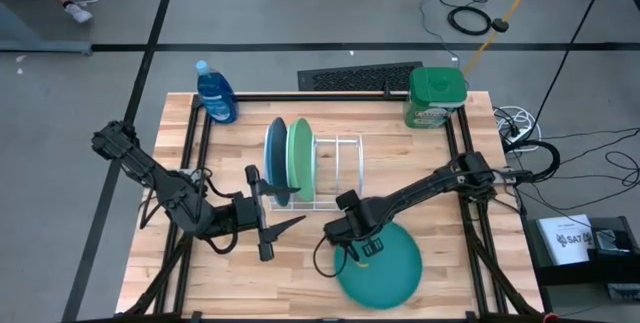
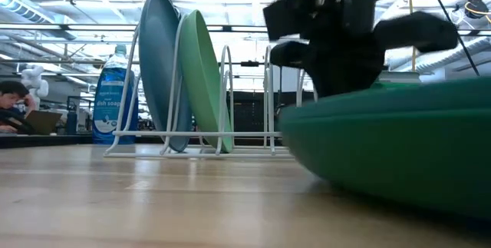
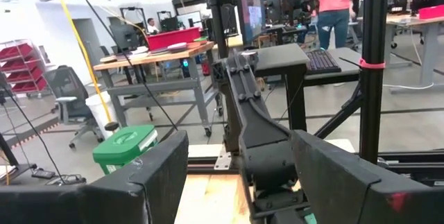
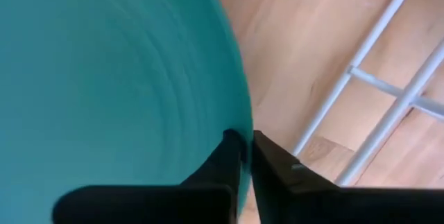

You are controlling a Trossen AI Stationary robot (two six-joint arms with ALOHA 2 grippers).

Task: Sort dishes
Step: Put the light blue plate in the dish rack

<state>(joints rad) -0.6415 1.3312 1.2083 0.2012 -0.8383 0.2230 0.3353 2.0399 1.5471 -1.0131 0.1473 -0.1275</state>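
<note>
Three plates are in front of you, and the nearest, the teal plate [image 1: 385, 263], lies low at the bottom centre of the high view on the wooden table [image 1: 440, 153], a broad smooth round disc with faint concentric rings. Your right gripper [image 1: 352, 248] sits at its upper left rim, and in the right wrist view its two dark fingers [image 4: 225, 158] are pressed nearly together, pinching the plate's thin edge between them. The right arm reaches down to it on a slant from the right side of the frame. Left of it, at lower left centre, your left gripper [image 1: 268, 225] hovers over bare wood with its fingers [image 3: 149, 175] spread wide and nothing between them; its arm comes in from the left edge. Farther up, at the centre, the white wire rack [image 1: 335, 168] holds two dishes standing on edge in its left slots, the blue plate [image 1: 275, 153] and, just beside it, the light green plate [image 1: 299, 158]. Beyond, a blue soap bottle [image 1: 215, 91] stands at upper left and a green lidded tub [image 1: 437, 95] at upper right.
</note>
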